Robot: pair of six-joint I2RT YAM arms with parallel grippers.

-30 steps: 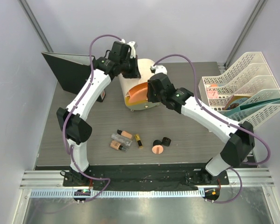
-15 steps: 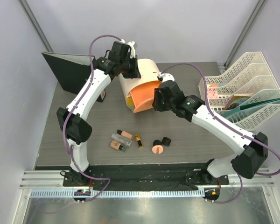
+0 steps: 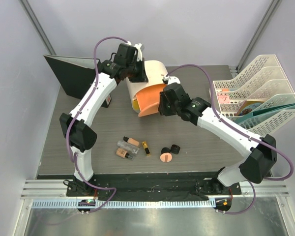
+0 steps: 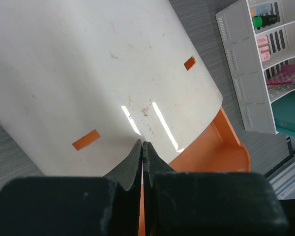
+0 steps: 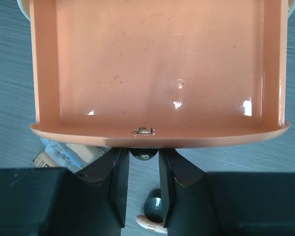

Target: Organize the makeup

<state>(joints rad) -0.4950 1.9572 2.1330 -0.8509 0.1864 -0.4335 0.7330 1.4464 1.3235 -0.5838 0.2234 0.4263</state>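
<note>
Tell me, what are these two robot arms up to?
The right gripper is clamped on the small knob of an orange drawer, which stands open and empty. The closed left gripper sits against the cream box, seemingly steadying it. The makeup lies loose on the table, none in the drawer yet.

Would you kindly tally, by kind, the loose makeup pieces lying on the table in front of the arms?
Peach bottles: 2
Clear tube: 1
Lipstick: 1
Black jars: 2
Pink compact: 1
Total: 7
</note>
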